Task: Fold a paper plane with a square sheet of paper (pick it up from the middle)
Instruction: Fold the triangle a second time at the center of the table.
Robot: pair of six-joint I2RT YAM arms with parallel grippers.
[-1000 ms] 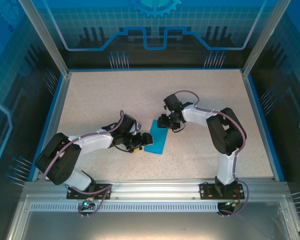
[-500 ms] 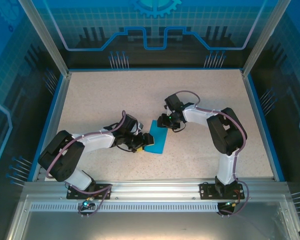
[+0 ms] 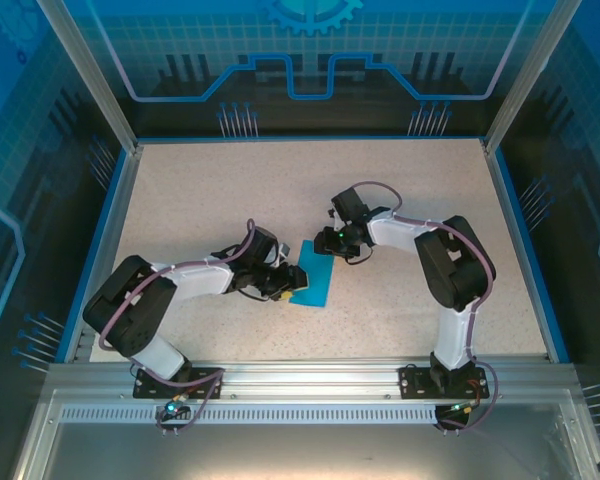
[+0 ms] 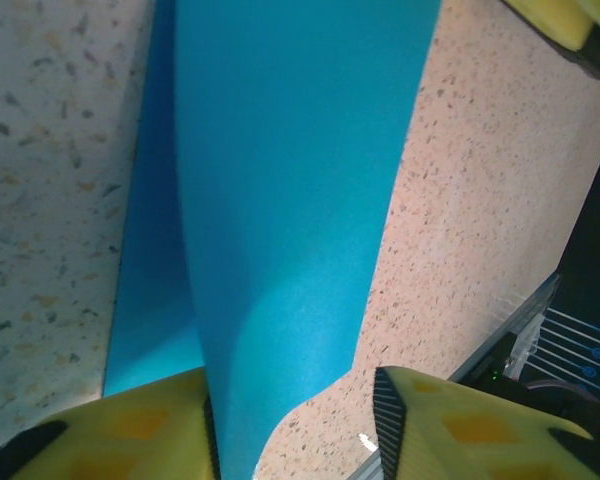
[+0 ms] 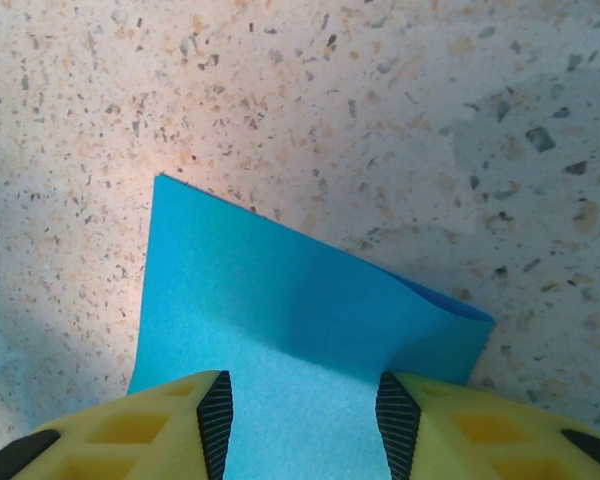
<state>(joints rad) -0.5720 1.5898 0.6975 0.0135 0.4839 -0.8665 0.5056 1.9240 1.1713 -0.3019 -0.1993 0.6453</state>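
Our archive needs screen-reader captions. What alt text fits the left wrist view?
A lifted layer of the blue square sheet of paper runs between the left gripper's open yellow fingers, touching one and clear of the other. Speckled table lies beneath.

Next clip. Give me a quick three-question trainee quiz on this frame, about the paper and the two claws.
1. True or false: the blue paper lies as one flat, unfolded layer on the table.
2. In the top view, which claw is at the paper's far end? A) left claw B) right claw C) neither
3. In the left wrist view, what passes between the claw's fingers?
Key: 1 false, it is folded over itself. 2 B. 3 the blue paper.
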